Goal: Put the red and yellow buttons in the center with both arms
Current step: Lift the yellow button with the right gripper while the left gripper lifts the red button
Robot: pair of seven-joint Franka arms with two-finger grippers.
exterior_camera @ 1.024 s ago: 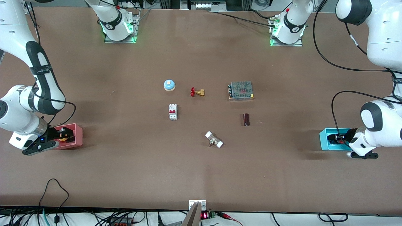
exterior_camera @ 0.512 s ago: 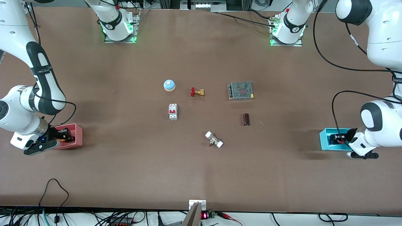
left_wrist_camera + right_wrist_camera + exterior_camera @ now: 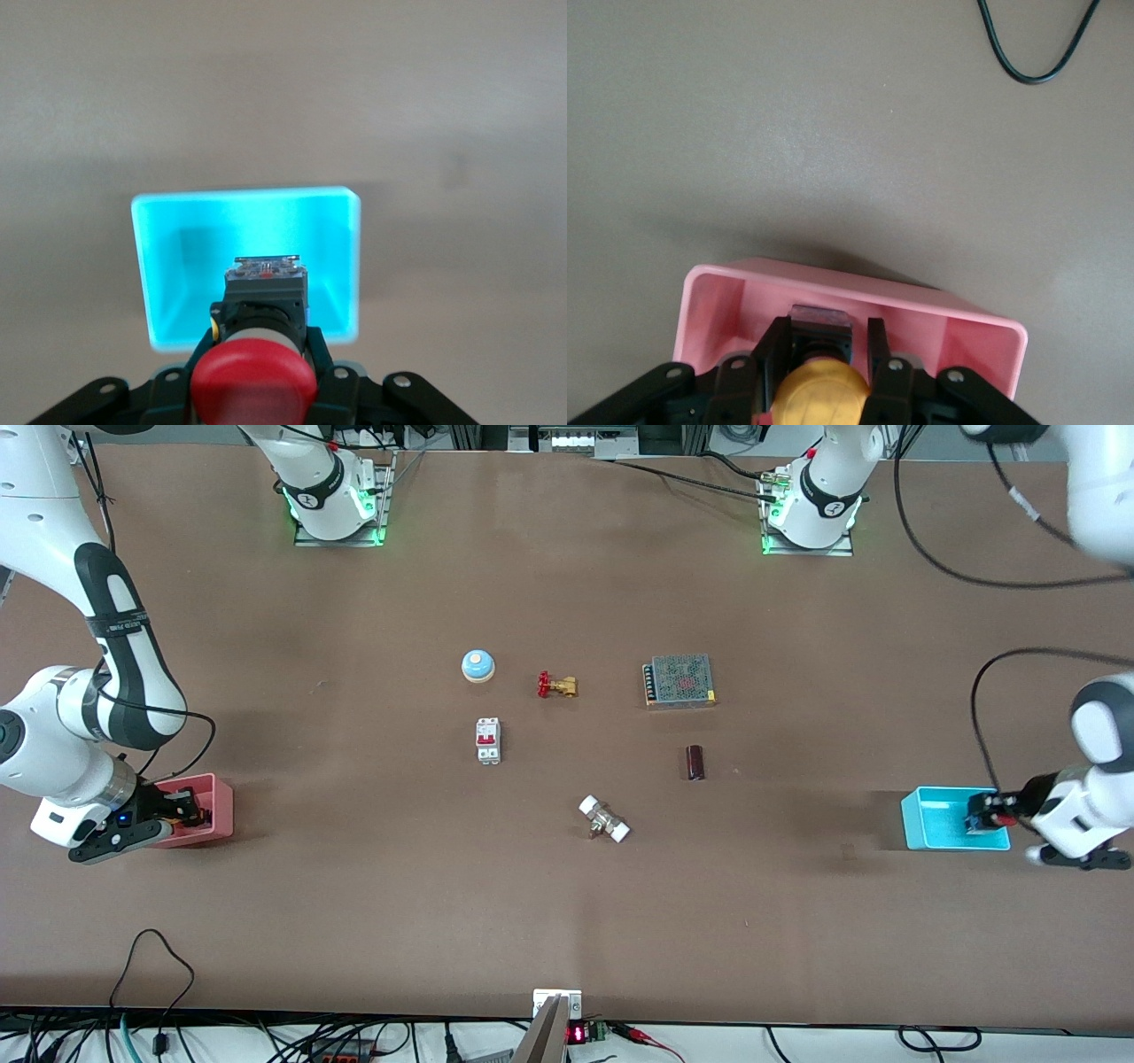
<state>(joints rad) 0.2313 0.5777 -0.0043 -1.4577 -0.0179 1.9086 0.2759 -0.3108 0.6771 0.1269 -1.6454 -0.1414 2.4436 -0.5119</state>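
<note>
My left gripper (image 3: 986,815) is shut on the red button (image 3: 255,381), red cap toward the camera and dark body (image 3: 264,297) between the fingers. It holds the button up over the cyan bin (image 3: 159,257), which stands at the left arm's end of the table (image 3: 930,819). My right gripper (image 3: 186,808) is down in the pink bin (image 3: 219,804). Its fingers (image 3: 772,352) straddle the yellow button (image 3: 820,391), with a small gap showing on one side of the button's body. The brown tabletop center (image 3: 585,753) lies between the two bins.
Around the center lie a blue-and-white dome (image 3: 477,665), a brass valve with a red handwheel (image 3: 556,685), a mesh-topped power supply (image 3: 679,680), a white breaker (image 3: 487,740), a dark cylinder (image 3: 695,763) and a white-ended fitting (image 3: 604,819).
My left gripper has risen out of the cyan bin with the red button and drawn toward the table's end. My right gripper has sunk into the pink bin around the yellow button.
</note>
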